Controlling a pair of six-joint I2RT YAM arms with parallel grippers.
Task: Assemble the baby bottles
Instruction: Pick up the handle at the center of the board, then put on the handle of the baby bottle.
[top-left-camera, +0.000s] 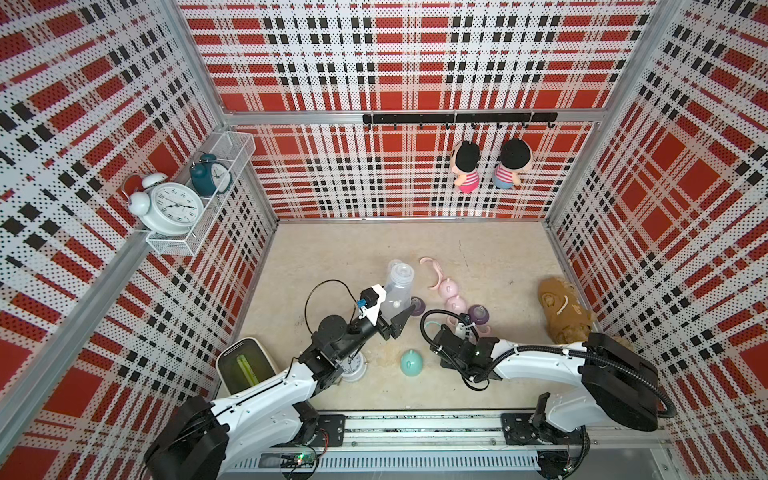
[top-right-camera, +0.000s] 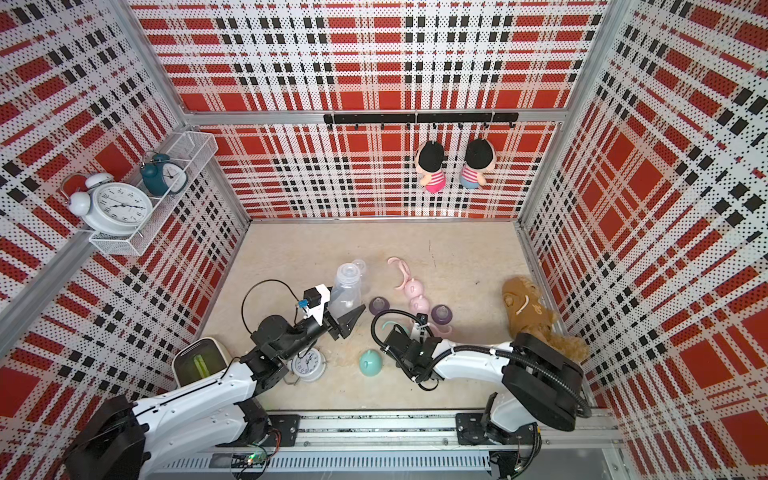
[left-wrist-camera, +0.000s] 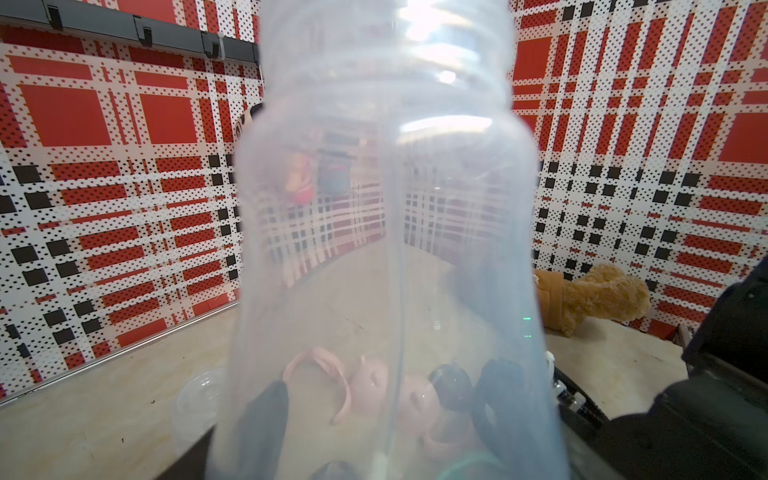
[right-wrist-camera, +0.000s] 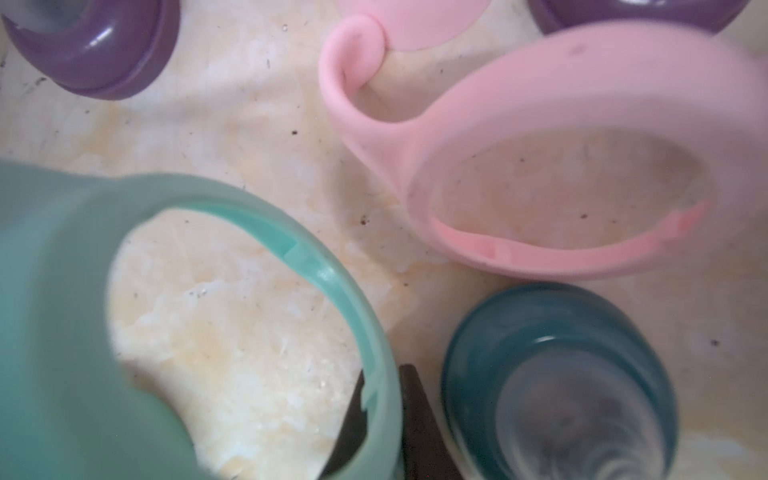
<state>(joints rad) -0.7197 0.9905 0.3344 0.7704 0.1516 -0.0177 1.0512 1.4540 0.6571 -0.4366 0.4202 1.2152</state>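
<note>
My left gripper (top-left-camera: 395, 321) (left-wrist-camera: 384, 407) is shut on a clear bottle (top-left-camera: 398, 291) (top-right-camera: 347, 293) (left-wrist-camera: 386, 232), held upright above the table. In the wrist view its dark fingers (left-wrist-camera: 266, 415) show through the plastic. My right gripper (right-wrist-camera: 382, 424), low over the table, is shut on the rim of a teal two-handled ring (right-wrist-camera: 316, 266) (top-right-camera: 390, 326). Beside it lie a pink handled ring (right-wrist-camera: 582, 124), a dark teal nipple collar (right-wrist-camera: 561, 374) and purple collars (right-wrist-camera: 95, 50) (top-left-camera: 478, 313). Two pink dome caps (top-left-camera: 453, 297) and a teal dome cap (top-left-camera: 411, 362) rest on the table.
A brown plush toy (top-left-camera: 565, 311) lies by the right wall. A white alarm clock (top-left-camera: 353, 368) sits under the left arm, with a white bin (top-left-camera: 245, 365) to its left. Another pink ring (top-left-camera: 434, 270) and a second clear bottle (top-right-camera: 359, 266) lie farther back.
</note>
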